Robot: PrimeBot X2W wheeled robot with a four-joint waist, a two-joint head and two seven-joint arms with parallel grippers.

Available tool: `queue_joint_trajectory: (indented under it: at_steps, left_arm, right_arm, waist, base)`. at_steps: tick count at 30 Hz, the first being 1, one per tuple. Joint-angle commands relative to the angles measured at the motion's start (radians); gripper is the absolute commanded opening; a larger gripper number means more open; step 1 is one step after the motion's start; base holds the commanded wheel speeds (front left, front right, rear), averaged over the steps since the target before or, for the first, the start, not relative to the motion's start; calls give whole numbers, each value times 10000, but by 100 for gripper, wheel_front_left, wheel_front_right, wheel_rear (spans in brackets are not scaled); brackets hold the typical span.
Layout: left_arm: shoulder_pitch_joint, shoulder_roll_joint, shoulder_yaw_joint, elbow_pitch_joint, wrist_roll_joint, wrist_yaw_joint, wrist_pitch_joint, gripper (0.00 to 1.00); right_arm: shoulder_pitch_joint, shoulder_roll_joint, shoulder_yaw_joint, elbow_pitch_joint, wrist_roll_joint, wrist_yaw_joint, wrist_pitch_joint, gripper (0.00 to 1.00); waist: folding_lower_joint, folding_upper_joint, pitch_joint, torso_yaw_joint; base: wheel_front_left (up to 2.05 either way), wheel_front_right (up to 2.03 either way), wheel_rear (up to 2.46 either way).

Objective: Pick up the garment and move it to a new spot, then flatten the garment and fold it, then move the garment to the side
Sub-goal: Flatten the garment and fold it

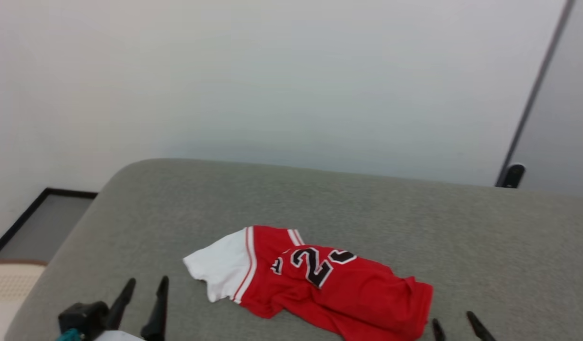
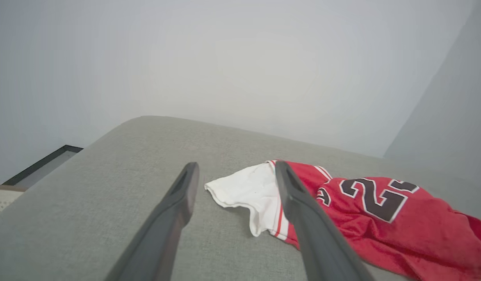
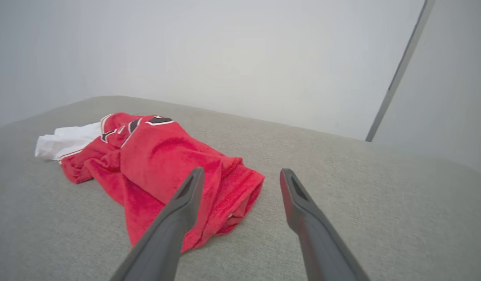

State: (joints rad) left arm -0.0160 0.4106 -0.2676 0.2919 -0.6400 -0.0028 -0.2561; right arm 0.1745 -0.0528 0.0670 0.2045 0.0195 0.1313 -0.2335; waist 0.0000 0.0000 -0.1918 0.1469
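Garment point(image 1: 320, 284) lies crumpled on a grey fabric-covered surface point(image 1: 414, 213), close to the surface's near edge and roughly midway along it. It is a red jersey shirt. Its white sleeve point(image 1: 220, 267), edged with red-white stripes, points toward the surface's left end, and the bunched red hem point(image 1: 414, 303) points toward the right. Black numbers outlined in white point(image 1: 315, 267) face up, partly lost in the folds.

The left claw point(image 1: 147, 284) hangs over the surface's near-left part, fingers spread wide with nothing between them. The right claw point(image 1: 453, 319) sits at the surface's near edge, further right, also spread wide and empty. Its inner finger is just beside the hem, but it does not touch the cloth. A pale wall point(image 1: 272, 71) rises behind the surface's far edge.
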Motion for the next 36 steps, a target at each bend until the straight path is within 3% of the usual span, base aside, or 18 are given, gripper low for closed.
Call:
queue_joint_trajectory:
  at_steps: [1, 6, 13, 25, 28, 36]
  left_arm:
    - [10, 15, 111, 37, 48, 121, -47, 100]
    - [468, 199, 819, -140, 54, 551, -87, 100]
    - [917, 217, 1461, -598, -153, 655, -81, 100]
    - [912, -409, 1266, -702, -122, 534, -86, 100]
    - [761, -572, 1208, -638, -119, 441, -83, 100]
    - [429, -1041, 1067, -329, -111, 149, -81, 100]
  right_arm:
    - [-147, 44, 155, -3, 25, -10, -37, 100]
    - [-411, 34, 756, 149, 168, -10, 111, 100]
    - [-849, -45, 796, 356, 321, -10, 1439, 100]
    - [-3161, -1578, 1707, 74, 1967, -10, 5540, 100]
    - [-3769, -1978, 2109, 360, 2372, -10, 6526, 100]
    - [-5287, -2329, 3020, 1866, 3742, -10, 9467, 100]
  waist:
    - [0, 0, 7, 467]
    - [0, 0, 57, 1207]
    - [0, 0, 144, 2008]
    - [0, 0, 497, 2371]
    - [0, 0, 629, 2509]
    - [0, 0, 1014, 2896]
  base:
    - [0, 0, 0]
    - [0, 0, 0]
    - [0, 0, 0]
    - [0, 0, 0]
    - [0, 0, 0]
    - [0, 0, 0]
